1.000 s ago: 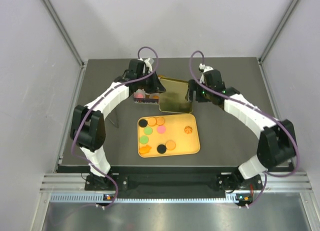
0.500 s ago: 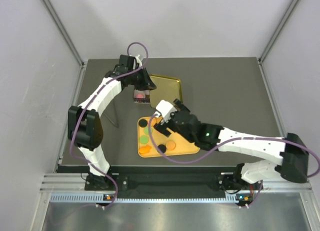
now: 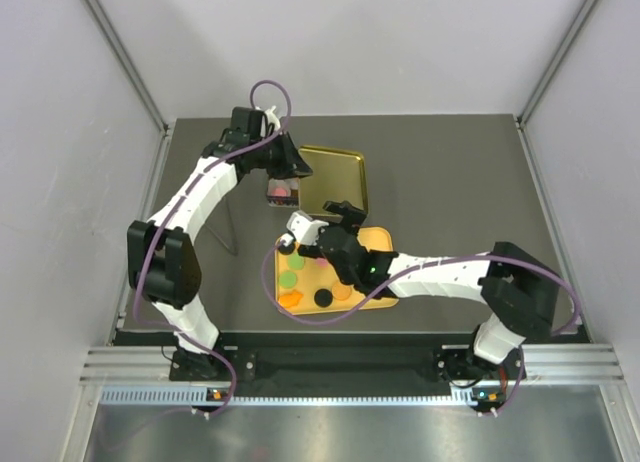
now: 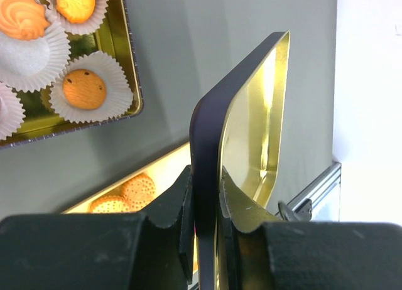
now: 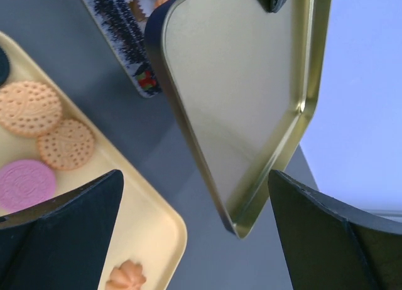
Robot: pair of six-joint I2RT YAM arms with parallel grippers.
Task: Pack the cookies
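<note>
Left hand (image 4: 206,196): clamped on the rim of the lid (image 4: 251,133), one finger against the dark outer face and the other against the gold inner face. The lid stands on edge, rising away from this hand, gold side turned to the hand's right. To the hand's left and farther out lies the open tin (image 4: 122,64), flat on the surface (image 4: 169,64). It holds white paper cups (image 4: 119,98), several with cookies (image 4: 83,89) in them: a round tan one, an orange swirled one and another tan one at the frame's edge. Below the hand, two tan dotted discs show on a yellow tray (image 4: 169,167).

Right hand (image 5: 195,177): fingers (image 5: 63,227) spread wide apart, nothing between them in contact. It hangs over the tray's far left part. Directly under it and to its left are two tan discs, a pink disc and the edge of a black one. An orange flower-shaped piece sits near the lower frame edge, between the fingers. Beyond the fingers the lid fills the view, gold face toward this hand, with the tin's printed side wall past the lid's left corner.

Overhead view: most loose cookies (image 3: 289,280) remain on the tray (image 3: 376,242), green, orange and black ones lying just on the base side of the right hand (image 3: 320,230). The tin (image 3: 282,192) sits just beneath the left hand (image 3: 290,167).
</note>
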